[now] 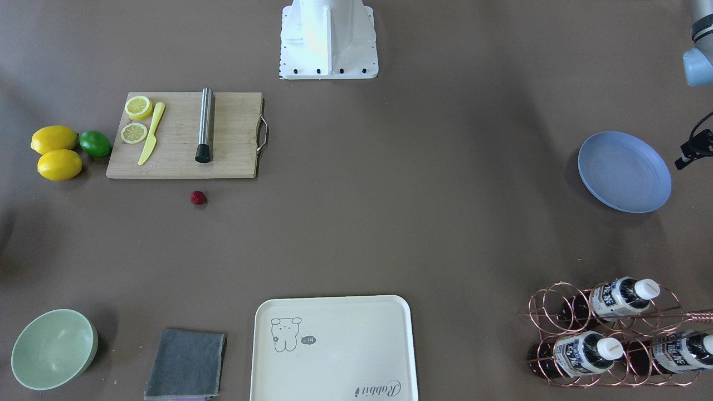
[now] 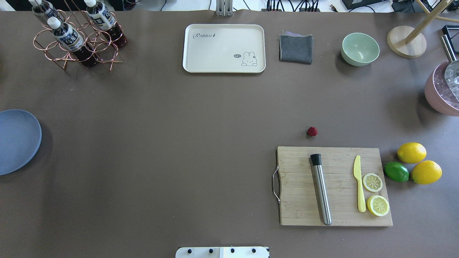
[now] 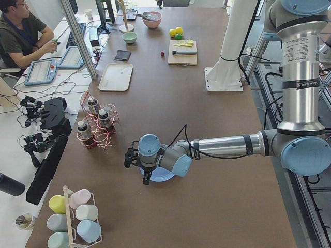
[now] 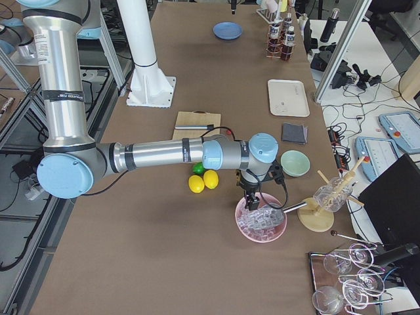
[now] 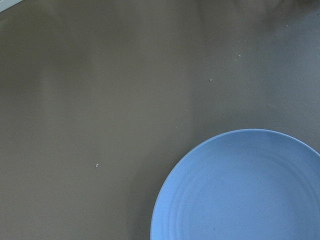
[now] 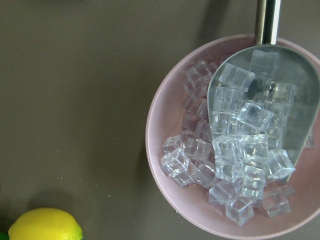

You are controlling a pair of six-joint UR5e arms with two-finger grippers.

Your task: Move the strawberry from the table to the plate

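A strawberry (image 1: pixel 198 197) rests on the table (image 1: pixel 390 223), well apart from the plate (image 1: pixel 624 171) and from both robot pincers.

Front-facing view: the berry lies just beside the cutting board (image 1: pixel 184 135), far across the table from the plate. Overhead view: the berry sits just off the board's far edge, with the plate at the opposite edge of the frame. Left-side view: the left pincer (image 3: pixel 146 180) hangs above the plate, and the strawberry is far beyond it at the table's other end. Its jaws are too small to tell how far open they are or whether they hold anything. Right-side view: the right pincer (image 4: pixel 252 203) hangs over a pink bowl (image 4: pixel 261 239) of ice cubes (image 4: pixel 262 220), with lemons (image 4: pixel 210 178) near it. Its opening cannot be told either. Left wrist view: the plate's rim lies below the pincer. Right wrist view: the ice bowl and a metal scoop (image 6: pixel 270 100) lie directly beneath.
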